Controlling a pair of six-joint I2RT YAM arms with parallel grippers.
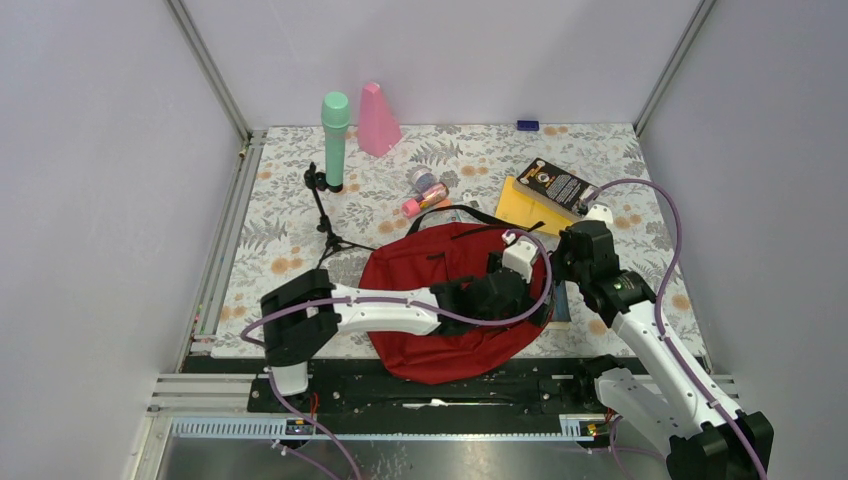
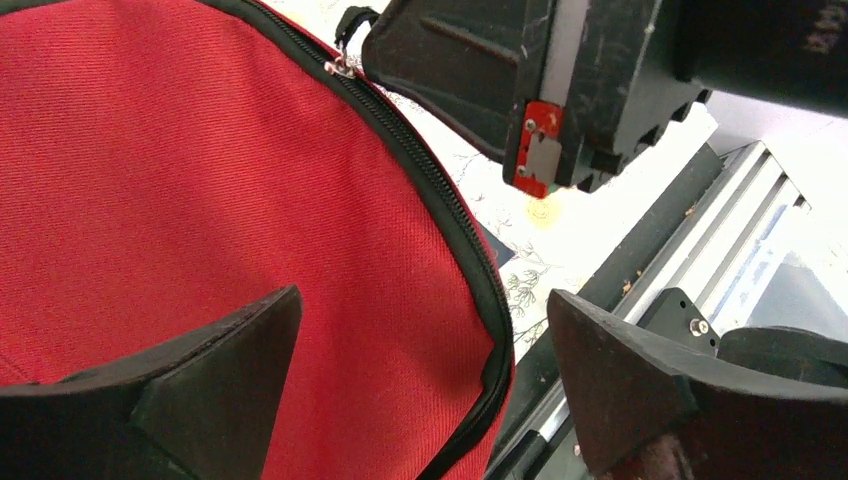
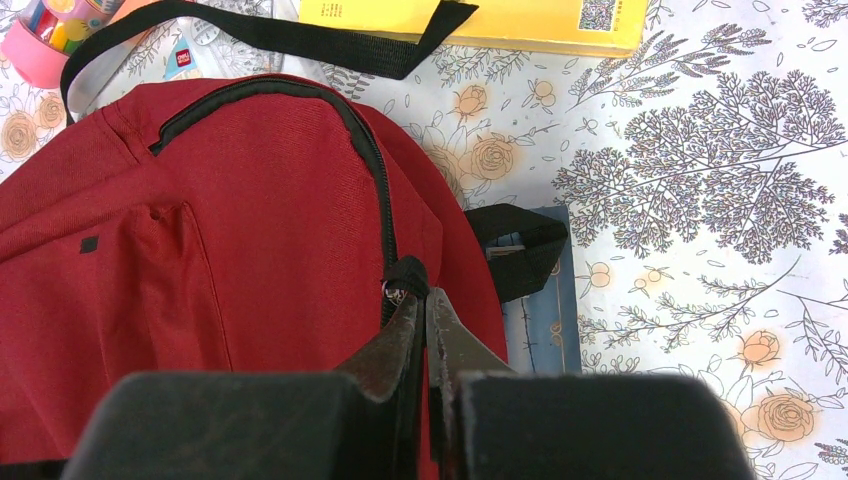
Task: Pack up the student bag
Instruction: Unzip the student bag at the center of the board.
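While flat, student bag [image 3: 250, 230] beneath fingers [image 3: 385, 350]

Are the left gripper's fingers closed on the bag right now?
No, on the left gripper the fingers stand wide apart, with the student bag and its zipper lying unpinched between them.

Plain pale lilac walls [image 1: 100, 200] close round the bench [image 1: 285, 215] on three sides. Its top is flower-printed; aluminium posts [image 1: 208, 68] rise from its far corners, and a slotted rail [image 1: 222, 255] lines its left edge.
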